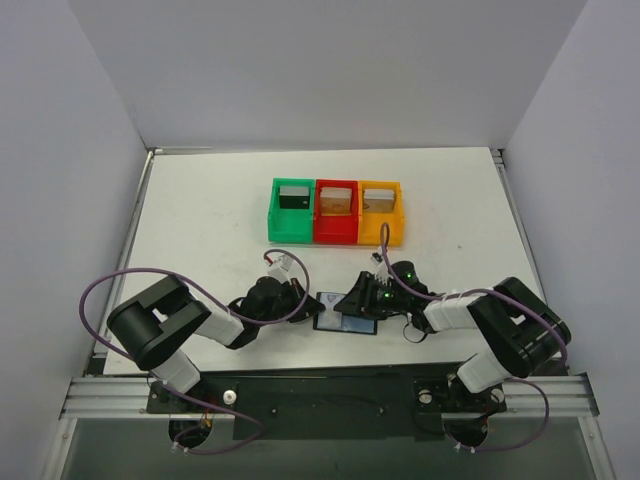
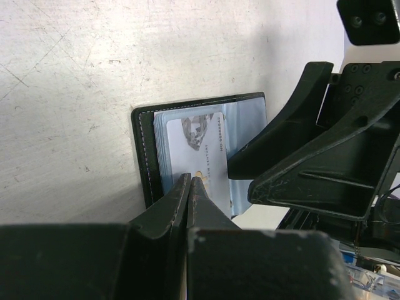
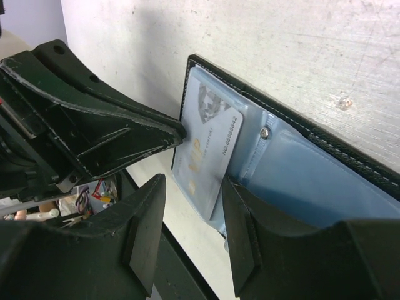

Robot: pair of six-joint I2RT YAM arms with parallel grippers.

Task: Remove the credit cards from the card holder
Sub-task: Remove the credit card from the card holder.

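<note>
The card holder (image 1: 346,323) lies open and flat near the table's front edge, black-rimmed (image 2: 142,156) with a pale blue inside (image 3: 312,187). A stack of credit cards (image 2: 203,144) sits in its left half, and the top grey card (image 3: 209,150) lies within the near edge. My left gripper (image 2: 192,179) is shut, nothing between its tips, which rest on the top card. My right gripper (image 3: 194,187) is open, its jaws on either side of the card end without closing on it. The two grippers meet over the holder (image 1: 330,305).
Green (image 1: 291,210), red (image 1: 336,211) and orange (image 1: 381,211) bins stand in a row behind the grippers, each with something inside. The table's front edge and a black rail (image 1: 330,385) run just below the holder. White walls enclose the table.
</note>
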